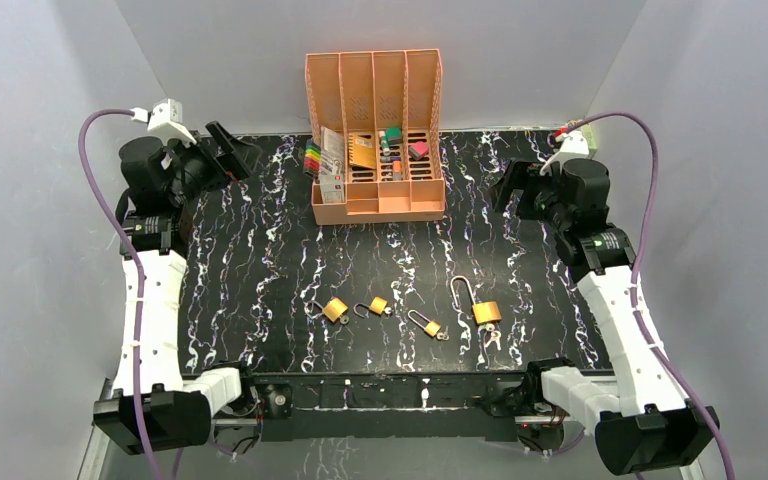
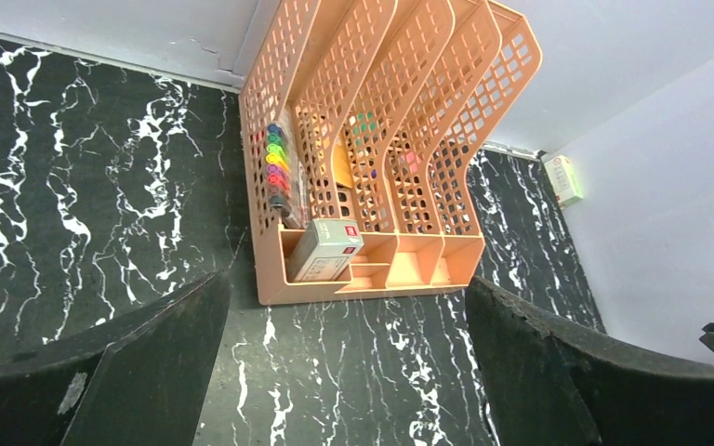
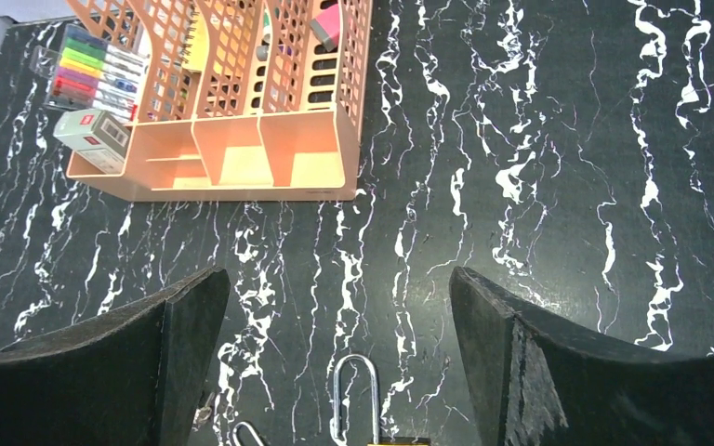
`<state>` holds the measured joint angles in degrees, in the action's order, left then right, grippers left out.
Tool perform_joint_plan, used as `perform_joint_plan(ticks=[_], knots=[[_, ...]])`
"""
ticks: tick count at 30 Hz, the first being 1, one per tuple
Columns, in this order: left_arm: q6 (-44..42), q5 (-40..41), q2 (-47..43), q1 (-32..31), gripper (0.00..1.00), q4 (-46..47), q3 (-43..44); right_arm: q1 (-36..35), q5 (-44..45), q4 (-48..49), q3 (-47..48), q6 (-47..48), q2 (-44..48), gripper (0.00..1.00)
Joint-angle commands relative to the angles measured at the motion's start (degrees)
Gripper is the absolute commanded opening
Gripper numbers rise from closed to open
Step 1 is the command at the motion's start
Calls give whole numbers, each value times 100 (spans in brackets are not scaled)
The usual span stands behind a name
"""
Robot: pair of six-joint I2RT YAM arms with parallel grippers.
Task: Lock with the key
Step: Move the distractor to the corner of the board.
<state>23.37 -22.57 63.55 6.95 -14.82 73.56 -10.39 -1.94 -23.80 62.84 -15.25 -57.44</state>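
We hold the left arm (image 1: 150, 290) and right arm (image 1: 615, 300) by the surface's far corners, jaws wide and empty, leaving clear sight of the open padlocks (image 1: 336, 310) along its near edge; the largest padlock (image 1: 487, 312), rightmost, carries its key (image 1: 493, 340).

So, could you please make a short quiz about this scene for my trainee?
1. How many padlocks lie on the table?
2. True or false: the left tool and the right tool are both open and hold nothing.
3. The orange rack stands: A) at the far side of the table, B) between the padlocks, C) under the right tool.
Key: 1) four; 2) true; 3) A.
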Motion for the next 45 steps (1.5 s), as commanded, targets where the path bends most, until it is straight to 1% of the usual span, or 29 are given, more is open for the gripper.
perform_joint_plan(ticks=[1,6,9,12,16,19,23,25,27,31,35,37,38,39,40,41,42,43,44,45], knots=[[403,-500,-75,135,97,-32,109,98,-256,-6,249,-17,344,98],[407,-793,247,173,98,-3,386,142,-229,60,-20,-17,721,98],[139,-407,553,-58,98,29,626,156,-286,55,-40,-97,788,98],[-249,248,978,-447,98,194,895,163,-408,104,-22,-178,757,98],[-790,1123,1813,-1039,98,1014,959,164,-491,245,-5,-331,627,99],[-980,1524,2625,-1187,98,1895,981,167,-554,354,24,-428,467,98],[-1303,1938,3843,-1277,98,2930,1281,163,-608,267,168,-431,267,99],[-1506,1967,4414,-1289,98,3743,1318,160,-521,237,145,-352,285,99],[-1677,1939,5005,-1292,98,4219,1601,162,-400,223,90,-222,343,98],[-1596,1525,5972,-1295,98,4511,2380,160,-116,82,34,114,352,98],[-1393,1147,6864,-1329,98,4509,3268,163,64,113,-80,405,239,99],[-1435,1175,7192,-1395,98,4468,3671,163,107,164,-147,446,131,99],[-1511,1213,7336,-1434,97,4470,3845,161,93,209,-175,448,77,99],[-1602,1285,7463,-1476,93,4504,3983,167,63,257,-207,452,31,99],[-1746,1413,7573,-1533,85,4602,4098,161,17,305,-242,433,-27,99],[-1825,1503,7662,-1559,77,4711,4181,162,-25,349,-262,413,-77,98],[-1835,1549,7722,-1564,66,4784,4254,160,-58,375,-278,402,-132,98],[-1827,1616,7776,-1565,53,4851,4304,162,-82,389,-275,393,-181,98],[-1839,1651,7822,-1565,37,4889,4366,161,-98,399,-262,384,-229,99],[-1871,1652,7872,-1565,14,4863,4445,166,-113,406,-249,382,-271,98]])
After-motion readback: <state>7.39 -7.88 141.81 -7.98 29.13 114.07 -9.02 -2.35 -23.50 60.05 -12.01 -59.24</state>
